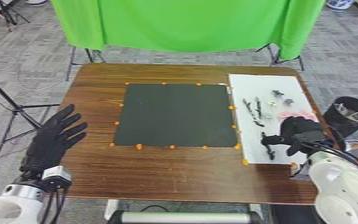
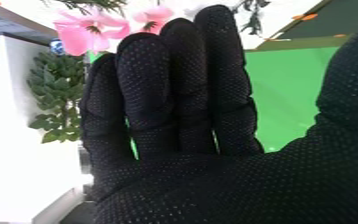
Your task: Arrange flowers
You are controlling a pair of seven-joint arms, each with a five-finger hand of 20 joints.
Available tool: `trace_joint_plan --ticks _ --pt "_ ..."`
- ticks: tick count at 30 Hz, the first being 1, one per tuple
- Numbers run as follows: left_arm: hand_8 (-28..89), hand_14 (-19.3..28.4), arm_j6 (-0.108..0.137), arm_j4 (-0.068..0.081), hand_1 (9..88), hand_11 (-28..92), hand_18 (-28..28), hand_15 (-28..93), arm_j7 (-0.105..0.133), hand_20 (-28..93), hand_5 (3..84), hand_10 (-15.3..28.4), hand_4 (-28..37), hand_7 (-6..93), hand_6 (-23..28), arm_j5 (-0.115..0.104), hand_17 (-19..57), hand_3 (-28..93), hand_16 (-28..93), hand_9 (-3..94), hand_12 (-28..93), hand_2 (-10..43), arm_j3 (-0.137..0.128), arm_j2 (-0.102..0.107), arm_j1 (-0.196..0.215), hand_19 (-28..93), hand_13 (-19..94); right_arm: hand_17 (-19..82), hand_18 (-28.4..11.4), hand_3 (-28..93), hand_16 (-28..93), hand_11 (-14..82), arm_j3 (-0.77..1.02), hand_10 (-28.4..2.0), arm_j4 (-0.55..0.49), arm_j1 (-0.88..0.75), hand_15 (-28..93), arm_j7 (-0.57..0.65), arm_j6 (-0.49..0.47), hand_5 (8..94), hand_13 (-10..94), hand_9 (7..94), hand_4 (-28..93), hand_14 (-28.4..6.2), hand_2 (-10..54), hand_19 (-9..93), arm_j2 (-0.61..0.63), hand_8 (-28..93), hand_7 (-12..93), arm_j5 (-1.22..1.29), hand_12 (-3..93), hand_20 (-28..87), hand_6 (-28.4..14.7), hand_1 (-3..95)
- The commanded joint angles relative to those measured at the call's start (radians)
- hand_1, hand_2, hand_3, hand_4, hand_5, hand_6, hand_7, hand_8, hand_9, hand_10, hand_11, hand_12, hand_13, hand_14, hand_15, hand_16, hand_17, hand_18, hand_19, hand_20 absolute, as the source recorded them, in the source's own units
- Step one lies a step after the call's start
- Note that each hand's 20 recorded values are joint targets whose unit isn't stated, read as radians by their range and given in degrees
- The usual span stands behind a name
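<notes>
Flowers in pink [image 1: 291, 115] lie toward the right of the head view, on the white board [image 1: 247, 82] that runs down the right side of the brown table [image 1: 100, 172]. I have my right hand [image 1: 302, 131] right beside them in the frame, lower right, over the board. From the right wrist I see its fingers partly curled and the thumb well out from them, grasping nothing; the pink blooms show just past the fingertips there, though I can't tell whether the glove touches them.

A dark stem [image 1: 268, 146] lies on the board close by that hand, toward the lower left of it; contact I can't make out. Farther up the board, two slender dark stems [image 1: 258, 107] lie side by side, with small grey pieces [image 1: 288, 102] to their right.

My left hand [image 1: 49, 142] is at the left of the frame, by the table's left edge, fingers extended and slightly spread, released, nothing in it.

Between the hands, a dark mat [image 1: 175, 115] sits mid-table with orange markers [image 1: 140, 146] around it. A black bin [image 1: 346, 125] stands off the table at the right, and green cloth [image 1: 189, 25] hangs across the top.
</notes>
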Motion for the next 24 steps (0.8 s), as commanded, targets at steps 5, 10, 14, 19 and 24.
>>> trace_joint_plan --ticks 5,10,14,19,24 --pt "-11 16.2 -0.003 -0.003 25.9 19 22.6 29 -0.009 8 26.7 11.8 -24.1 20.7 2.7 0.000 -9.4 68 0 23.7 16 -6.3 0.001 -0.003 0.008 43 21 26 -21.1 80 24 54.4 -0.030 -12.2 0.022 -0.006 75 0.033 -0.039 61.1 58 64.4 -28 -12.4 -9.5 84 0.011 -18 47 -0.010 32.9 35 0.4 19.6" --pt "-11 16.3 -0.011 0.002 25.9 19 22.5 29 -0.014 8 26.7 11.8 -24.0 20.7 2.7 0.003 -9.3 68 0 23.8 16 -6.2 0.004 -0.004 0.000 43 21 26 -21.1 80 24 54.5 -0.048 -12.2 0.035 -0.002 75 0.036 -0.035 61.2 58 64.3 -28 -12.4 -9.5 84 0.014 -18 47 -0.015 33.1 35 0.3 19.8" --pt "-11 16.3 -0.012 0.004 26.0 19 22.5 29 -0.015 8 26.7 11.7 -24.0 20.6 2.7 0.005 -9.3 68 0 23.7 16 -6.2 0.006 -0.004 -0.005 43 21 27 -21.1 80 24 54.6 -0.068 -12.1 0.037 -0.002 75 0.069 -0.017 61.5 58 64.4 -27 -12.3 -9.5 84 0.022 -18 47 -0.024 33.0 35 0.3 20.1" --pt "-11 16.3 -0.018 0.008 25.9 19 22.5 29 -0.027 8 26.8 11.8 -24.0 20.7 2.7 0.008 -9.3 68 0 23.8 16 -6.2 0.010 -0.008 -0.013 43 21 27 -21.2 80 25 55.7 -0.084 -11.9 0.046 0.009 76 0.080 -0.015 61.8 59 64.8 -27 -12.2 -9.5 85 0.023 -18 47 -0.033 33.5 35 0.5 20.2" --pt "-11 16.3 -0.017 0.005 26.0 19 22.5 30 -0.023 8 26.7 11.9 -24.1 20.7 2.7 0.008 -9.4 68 0 23.8 16 -6.2 0.009 -0.005 -0.009 43 21 27 -21.3 80 25 56.2 -0.102 -11.9 0.059 0.012 76 0.080 -0.008 62.0 59 64.9 -27 -12.3 -9.5 86 0.025 -18 48 -0.037 34.0 35 0.6 20.6"
